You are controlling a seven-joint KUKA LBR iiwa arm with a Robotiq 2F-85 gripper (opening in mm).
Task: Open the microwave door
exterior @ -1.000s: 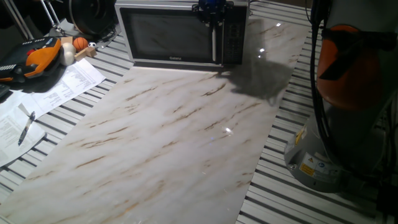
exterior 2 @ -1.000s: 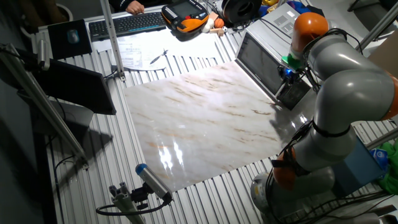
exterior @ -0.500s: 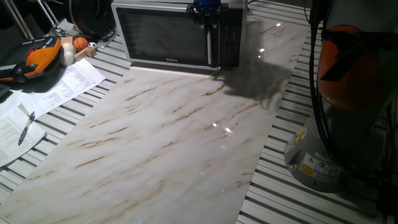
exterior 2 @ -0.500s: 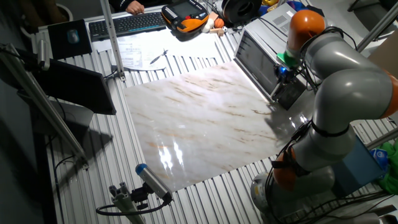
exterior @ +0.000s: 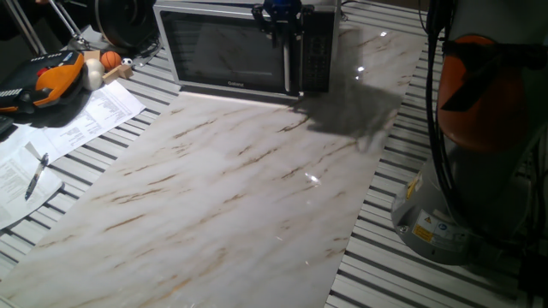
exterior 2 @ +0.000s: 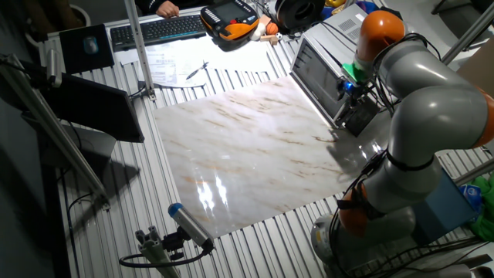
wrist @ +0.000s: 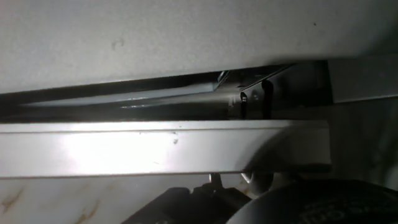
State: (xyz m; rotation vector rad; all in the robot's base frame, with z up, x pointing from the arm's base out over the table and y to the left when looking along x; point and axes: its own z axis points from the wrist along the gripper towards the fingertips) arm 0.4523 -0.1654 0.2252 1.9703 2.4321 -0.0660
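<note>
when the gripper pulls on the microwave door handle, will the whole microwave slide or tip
Sliding seems likelier: the microwave rests on glossy marble tabletop. Tipping looks unlikely, since it sits wide and low. The gripper is high on the microwave door, so some rocking is possible.

A pale silver door edge [wrist: 161, 148] runs across, dark gap above it.
</note>
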